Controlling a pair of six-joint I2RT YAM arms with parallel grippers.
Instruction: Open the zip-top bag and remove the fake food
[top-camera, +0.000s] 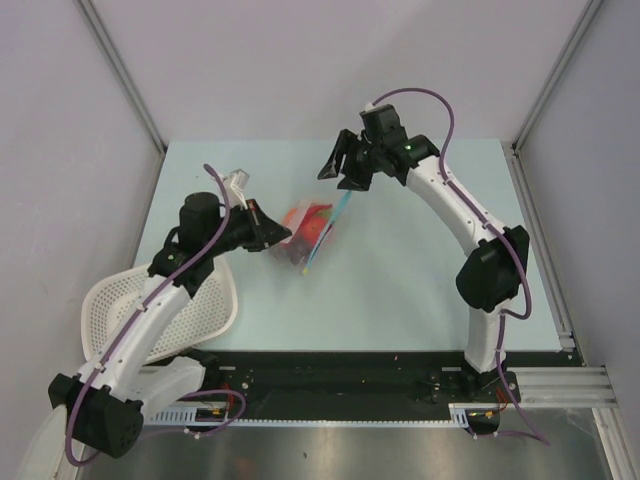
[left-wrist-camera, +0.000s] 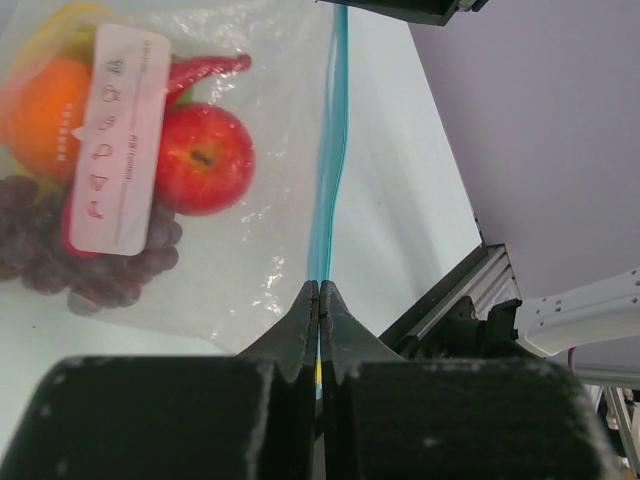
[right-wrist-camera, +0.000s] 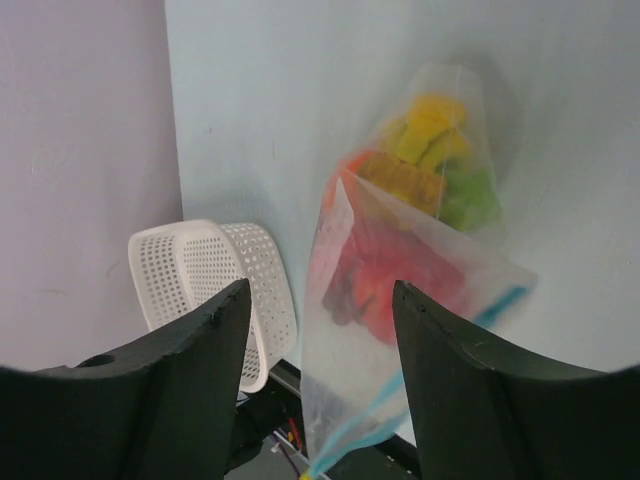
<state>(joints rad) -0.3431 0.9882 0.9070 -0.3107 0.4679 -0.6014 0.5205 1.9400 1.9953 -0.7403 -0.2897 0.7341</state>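
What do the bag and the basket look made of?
Bag: thin clear plastic film, glossy. The food shows through it, and it creases and catches glints. Basket: white, probably rigid moulded plastic with a matt finish, pierced by a regular grid of small holes.

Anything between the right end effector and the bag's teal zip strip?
Nothing visible does. The open right end effector faces the small clear plastic zip-top bag, with open space up to its light teal zip strip. The left end effector is closed, off that path.
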